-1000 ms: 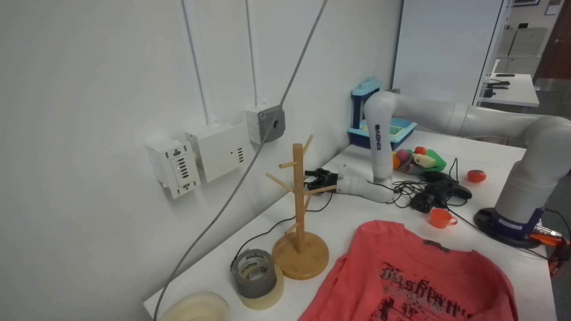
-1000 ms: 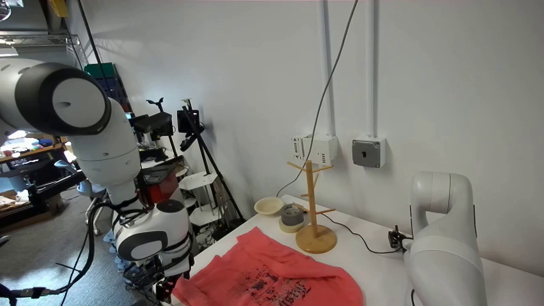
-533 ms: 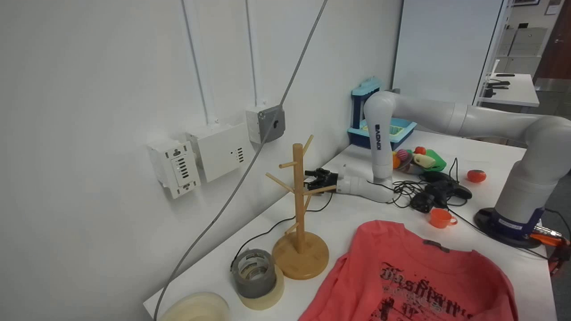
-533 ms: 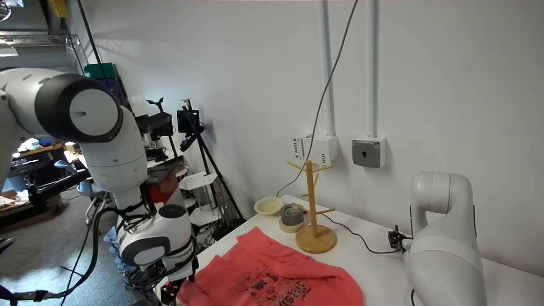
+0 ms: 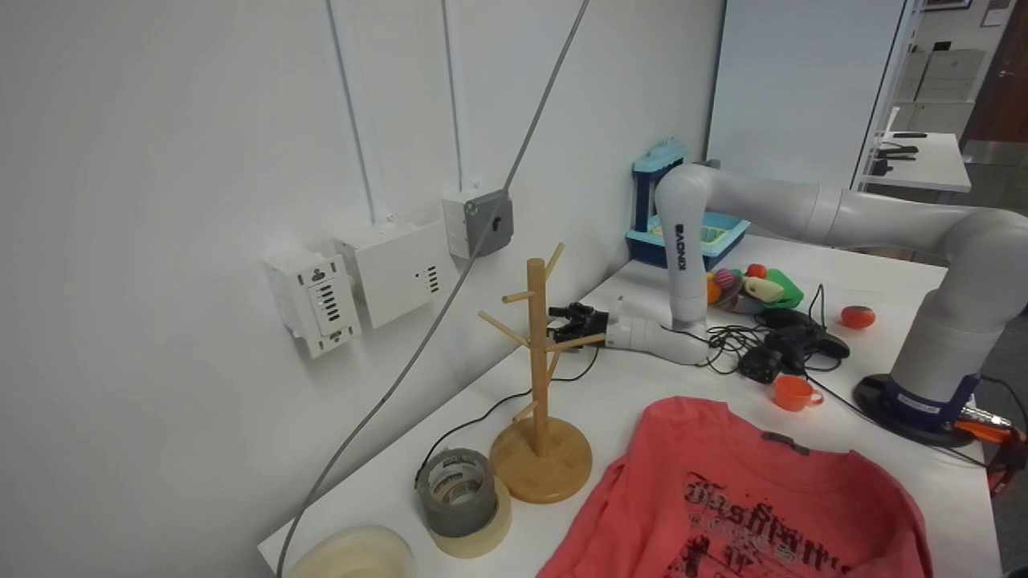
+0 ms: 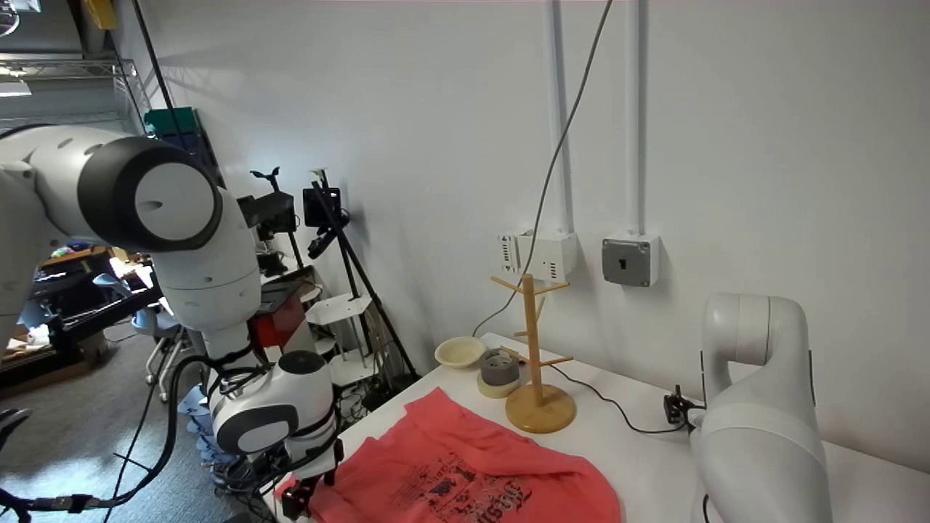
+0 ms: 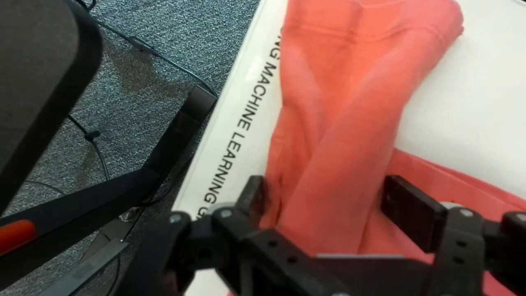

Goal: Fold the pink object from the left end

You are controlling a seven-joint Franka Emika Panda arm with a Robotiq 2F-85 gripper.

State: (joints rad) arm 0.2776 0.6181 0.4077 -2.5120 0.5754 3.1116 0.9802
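1 gripper [image 7: 326,201], released: jaws wide, 2 pads [image 7: 411,213] either side of 1 sleeve [image 7: 337,156]; can't tell if they touch it. Sleeve's part of 1 pink shirt [image 6: 450,479], spread on the table [image 6: 654,472] under the gripper and out away from it. Across the shirt from the gripper: 1 mug tree [image 6: 534,367], 6 pegs [image 5: 503,329] showing, and 2 tape rolls [image 6: 499,370], gray on tan. Well apart from gripper: 1 bowl [image 6: 460,354], 1 arm [image 5: 827,213] marked KINOVA.
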